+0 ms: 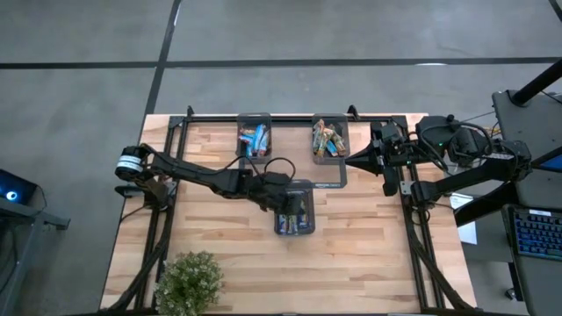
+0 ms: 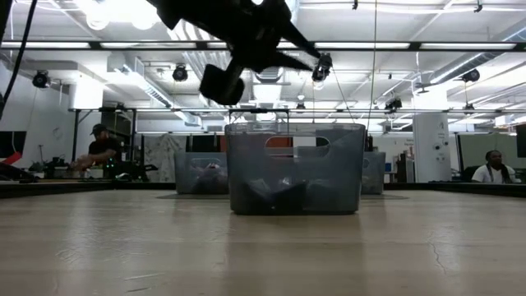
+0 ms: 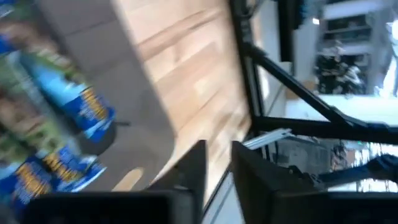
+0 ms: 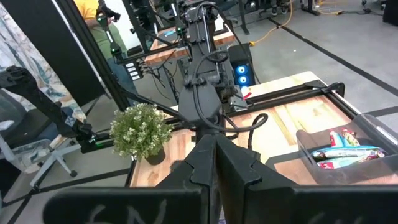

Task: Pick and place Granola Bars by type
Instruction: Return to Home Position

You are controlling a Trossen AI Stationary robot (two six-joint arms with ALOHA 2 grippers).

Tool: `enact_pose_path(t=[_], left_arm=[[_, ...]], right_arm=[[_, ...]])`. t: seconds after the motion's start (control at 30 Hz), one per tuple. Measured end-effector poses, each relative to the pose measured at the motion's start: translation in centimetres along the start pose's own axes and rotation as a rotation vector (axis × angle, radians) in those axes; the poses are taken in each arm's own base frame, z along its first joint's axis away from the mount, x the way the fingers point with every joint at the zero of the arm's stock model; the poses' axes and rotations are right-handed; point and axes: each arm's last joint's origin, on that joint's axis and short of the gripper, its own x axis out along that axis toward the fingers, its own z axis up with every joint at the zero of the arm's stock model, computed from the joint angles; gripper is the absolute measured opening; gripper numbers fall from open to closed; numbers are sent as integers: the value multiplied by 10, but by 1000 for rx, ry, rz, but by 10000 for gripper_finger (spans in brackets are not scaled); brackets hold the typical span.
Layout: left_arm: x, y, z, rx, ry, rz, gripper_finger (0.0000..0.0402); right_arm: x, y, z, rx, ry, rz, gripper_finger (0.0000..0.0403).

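Granola bars in blue, red and green wrappers lie in three dark trays: a far-left tray (image 1: pixel 254 139), a far-right tray (image 1: pixel 327 138) and a nearer middle tray (image 1: pixel 297 230). My left gripper (image 1: pixel 284 204) hangs over the middle tray's left part, slanting down toward the table's right. In its wrist view the left gripper (image 3: pixel 219 149) shows a narrow gap with nothing between the fingers, and blurred blue bars (image 3: pixel 68 106) lie in the tray beside it. My right gripper (image 1: pixel 353 161) waits raised at the right, shut (image 4: pixel 214 143), pointing left.
A potted plant (image 1: pixel 189 281) stands at the near left corner. A black frame (image 1: pixel 299 117) runs along the table's far and side edges. In the low view the middle tray (image 2: pixel 296 168) stands in front of the two others. People sit in the room beyond.
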Motion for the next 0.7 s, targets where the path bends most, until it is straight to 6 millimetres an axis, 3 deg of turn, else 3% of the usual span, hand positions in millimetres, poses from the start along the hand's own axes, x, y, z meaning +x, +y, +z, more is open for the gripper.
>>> enact_pose_path(t=[0.07,0.13,0.5,0.7], left_arm=[[0,-3,1,46,-9,-35,24],[0,-7,2,76,-19,-67,8],[-5,-22,5,114,-61,-211,1],[-6,-22,4,88,19,-233,0]], right_arm=[[0,0,0,-1,3,-1,8],[0,0,-1,0,6,-2,8],[1,0,0,21,3,-1,8],[4,0,-1,169,8,-2,8]])
